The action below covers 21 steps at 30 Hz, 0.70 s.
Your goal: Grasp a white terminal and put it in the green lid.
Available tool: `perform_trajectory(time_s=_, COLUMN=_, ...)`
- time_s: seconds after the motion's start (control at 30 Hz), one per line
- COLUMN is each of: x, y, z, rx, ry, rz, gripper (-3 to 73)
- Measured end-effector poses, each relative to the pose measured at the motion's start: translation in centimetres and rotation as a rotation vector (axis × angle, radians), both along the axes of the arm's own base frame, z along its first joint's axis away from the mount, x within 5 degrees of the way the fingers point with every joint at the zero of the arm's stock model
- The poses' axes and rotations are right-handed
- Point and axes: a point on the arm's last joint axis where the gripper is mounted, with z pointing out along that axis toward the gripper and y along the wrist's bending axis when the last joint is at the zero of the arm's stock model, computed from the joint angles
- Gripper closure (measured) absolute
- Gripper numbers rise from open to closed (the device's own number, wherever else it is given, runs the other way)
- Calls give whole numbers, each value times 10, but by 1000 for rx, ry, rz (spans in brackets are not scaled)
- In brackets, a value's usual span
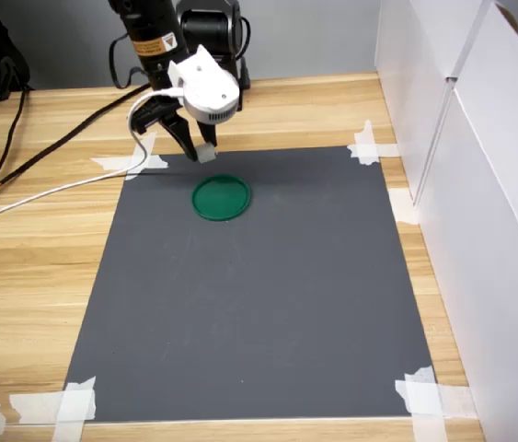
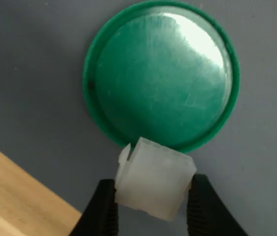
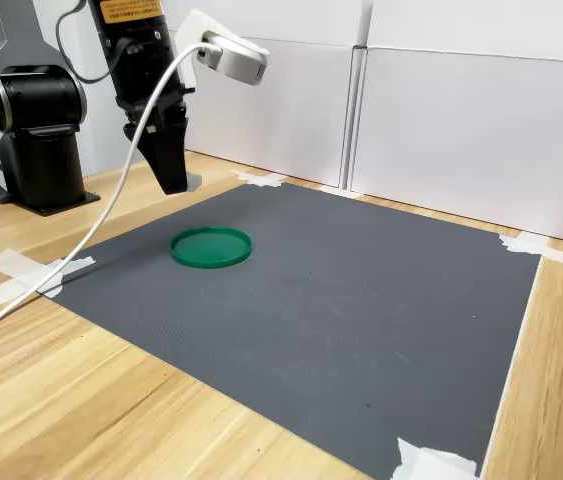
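Wrist view: white terminal [image 2: 154, 184] between pincer [image 2: 153, 206] fingers.

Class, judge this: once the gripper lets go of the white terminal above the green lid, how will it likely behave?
The white terminal looks like hollow plastic, so probably light and stiff. Its blocky faces suggest it won't roll. The green lid looks glossy, so it may slide or bounce slightly.

The lid [image 1: 221, 197] lies on the mat [image 1: 268, 304], near its far edge in the first exterior view, and nothing lies in it. The terminal [image 2: 154, 178] sits between my fingers [image 2: 200, 206], above the mat just beside the lid's rim.
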Motion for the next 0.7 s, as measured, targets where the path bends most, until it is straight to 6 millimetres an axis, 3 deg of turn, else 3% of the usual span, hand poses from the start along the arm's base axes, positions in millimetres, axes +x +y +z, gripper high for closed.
perform_trajectory(time_s=0.3, x=17, y=-4, z=-16, rx=-27, ry=-13, rz=44, gripper=365)
perform_trajectory(time_s=0.7, x=17, y=1, z=-15, rx=11, ry=-24, rz=101, gripper=339)
